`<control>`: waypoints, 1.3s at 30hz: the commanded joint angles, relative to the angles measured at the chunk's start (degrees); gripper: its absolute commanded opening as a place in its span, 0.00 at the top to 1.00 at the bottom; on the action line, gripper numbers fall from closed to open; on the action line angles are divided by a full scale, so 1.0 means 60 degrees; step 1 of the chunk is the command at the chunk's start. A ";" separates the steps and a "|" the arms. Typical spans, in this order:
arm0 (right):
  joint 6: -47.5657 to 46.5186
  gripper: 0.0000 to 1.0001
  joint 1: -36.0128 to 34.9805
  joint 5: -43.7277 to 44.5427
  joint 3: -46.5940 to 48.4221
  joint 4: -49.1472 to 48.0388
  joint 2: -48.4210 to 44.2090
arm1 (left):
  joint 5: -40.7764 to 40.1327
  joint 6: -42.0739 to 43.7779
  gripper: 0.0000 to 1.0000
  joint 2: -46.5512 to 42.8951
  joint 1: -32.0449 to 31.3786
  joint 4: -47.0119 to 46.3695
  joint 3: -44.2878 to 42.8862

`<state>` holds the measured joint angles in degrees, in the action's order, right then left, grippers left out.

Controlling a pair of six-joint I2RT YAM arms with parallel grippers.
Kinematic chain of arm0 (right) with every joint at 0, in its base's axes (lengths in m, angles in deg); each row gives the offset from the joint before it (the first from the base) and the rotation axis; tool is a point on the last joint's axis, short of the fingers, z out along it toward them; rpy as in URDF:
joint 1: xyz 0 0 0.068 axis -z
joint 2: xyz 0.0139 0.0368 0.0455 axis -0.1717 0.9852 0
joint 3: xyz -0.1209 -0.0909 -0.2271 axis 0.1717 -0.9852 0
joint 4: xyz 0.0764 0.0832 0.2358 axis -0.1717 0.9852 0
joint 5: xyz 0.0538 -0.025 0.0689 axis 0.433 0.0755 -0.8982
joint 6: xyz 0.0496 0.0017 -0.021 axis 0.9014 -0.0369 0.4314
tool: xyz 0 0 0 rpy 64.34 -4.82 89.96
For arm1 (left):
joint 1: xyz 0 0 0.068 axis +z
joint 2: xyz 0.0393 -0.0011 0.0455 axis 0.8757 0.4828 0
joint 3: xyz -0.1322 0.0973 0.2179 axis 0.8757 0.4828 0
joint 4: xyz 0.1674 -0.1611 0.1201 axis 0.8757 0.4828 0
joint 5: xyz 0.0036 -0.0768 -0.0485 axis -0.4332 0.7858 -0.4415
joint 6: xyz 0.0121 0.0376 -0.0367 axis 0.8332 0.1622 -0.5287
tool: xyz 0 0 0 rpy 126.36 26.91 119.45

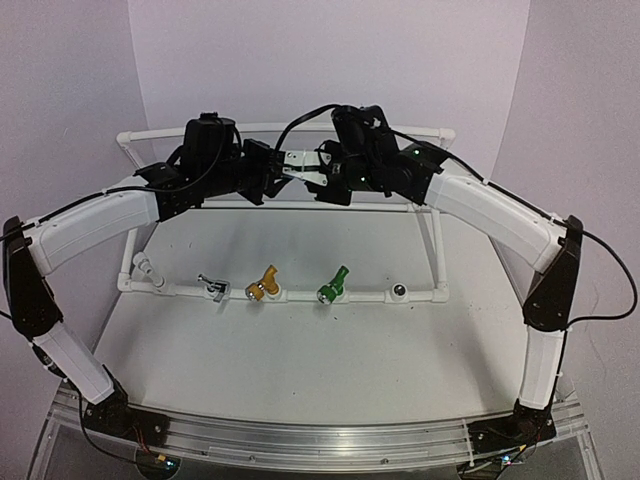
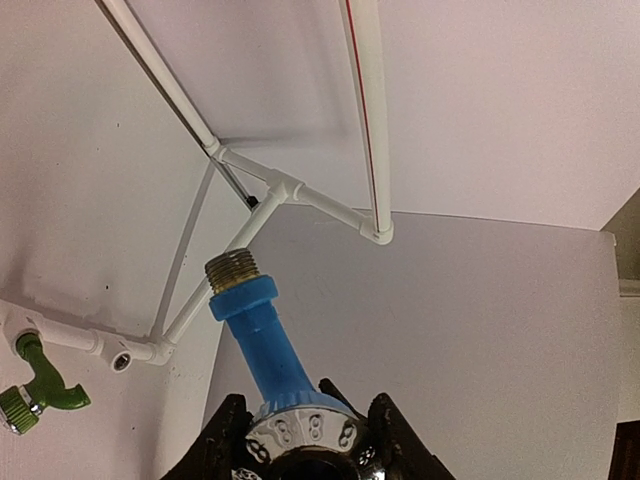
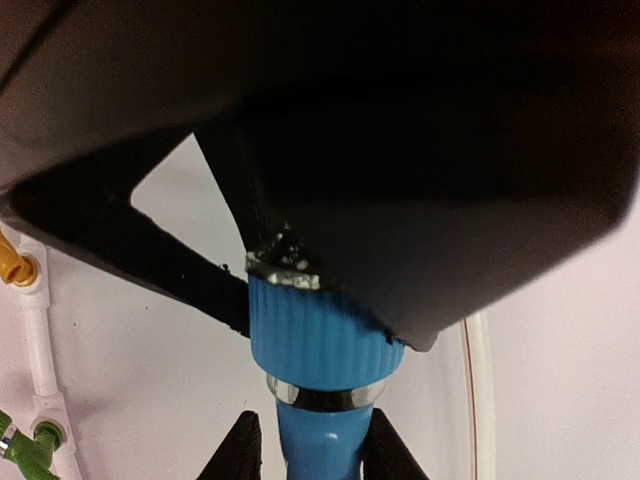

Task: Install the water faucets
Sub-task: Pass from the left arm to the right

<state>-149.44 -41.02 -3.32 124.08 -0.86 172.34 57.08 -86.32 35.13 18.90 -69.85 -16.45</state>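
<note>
Low in the left wrist view, the left gripper (image 2: 310, 405) clamps the blue faucet (image 2: 258, 340) by its ribbed cap. It looks like light, rigid, slick plastic, probably safest held on that ribbing. Beyond, the right gripper (image 3: 313, 425) flanks its neck; grip unclear.

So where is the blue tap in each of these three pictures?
Top view: the blue tap is high in the centre, mostly hidden between the left fingers and right fingers.
Left wrist view: bottom centre, held in the left fingers, with its brass thread pointing up.
Right wrist view: lower centre, with its stem between the right fingers.
Shared landmark: the green tap, which is lower left in both wrist views.
</note>
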 commanded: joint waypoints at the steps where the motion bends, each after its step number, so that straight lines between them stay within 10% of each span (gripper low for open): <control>1: 0.0235 0.74 0.0280 0.0118 -0.0277 -0.0462 -0.0307 | 0.0572 0.0022 1.00 -0.0563 -0.0230 -0.1306 -0.0107; 9: 0.0077 1.00 0.0283 -0.0168 -0.0645 -0.0620 -0.0622 | 0.0558 0.0018 0.90 -0.0479 -0.0225 -0.1284 -0.0176; 19: 0.1024 1.00 0.0364 -0.0492 -0.1636 -0.0542 -0.1831 | -0.0119 0.0330 0.03 -0.1077 -0.0105 -0.1019 0.0257; 28: 0.4183 1.00 0.2344 -0.3473 -0.3133 0.1934 -0.4009 | -0.1371 0.1938 0.00 -0.1901 0.0034 0.0747 0.0527; 39: 0.0682 1.00 0.2759 -0.3749 -0.8523 0.2377 -0.7696 | -0.1868 0.3942 0.00 -0.2543 0.0094 0.1573 0.1029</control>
<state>-137.07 -24.13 -23.49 79.88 12.69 129.20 47.88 -68.30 23.08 19.13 -61.36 -11.85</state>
